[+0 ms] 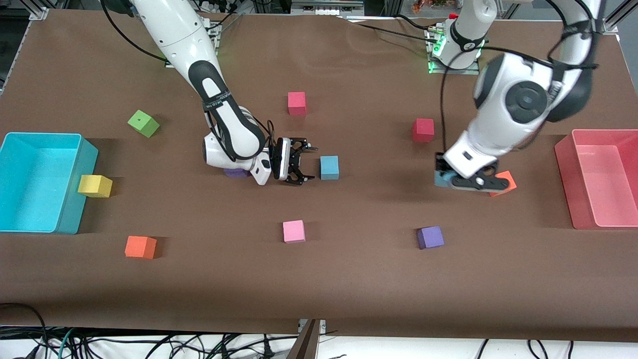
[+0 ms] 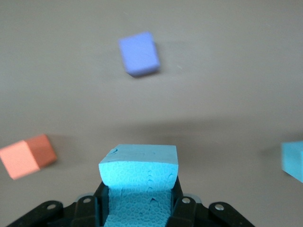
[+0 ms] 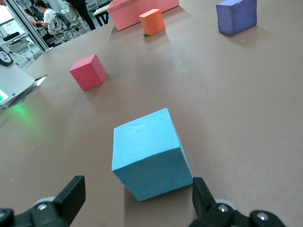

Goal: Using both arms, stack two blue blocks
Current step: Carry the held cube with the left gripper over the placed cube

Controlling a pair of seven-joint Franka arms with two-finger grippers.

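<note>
Two blue blocks mattered here. One blue block (image 2: pixel 139 168) was squeezed tight between the fingers of the left gripper (image 1: pixel 466 183), well above the table near the red bin's (image 1: pixel 605 179) end, with an orange block (image 1: pixel 504 180) on the table below. The other blue block (image 1: pixel 329 167) sat on the table near the middle, and the right gripper (image 1: pixel 299 162) was just beside it with its fingers spread wide and nothing in them (the block was just beyond the fingertips and not touched, as far as the right wrist view showed).

What could go wrong? The held block stuck out past the fingertips, so it could tip or slide if it bumped something on the way. It was foam, so a hard squeeze could squash it and make it sit crooked on top. The right gripper could also nudge its block away if one finger touched first. A purple block (image 1: pixel 430 237) lay nearer the front camera, well apart.
</note>
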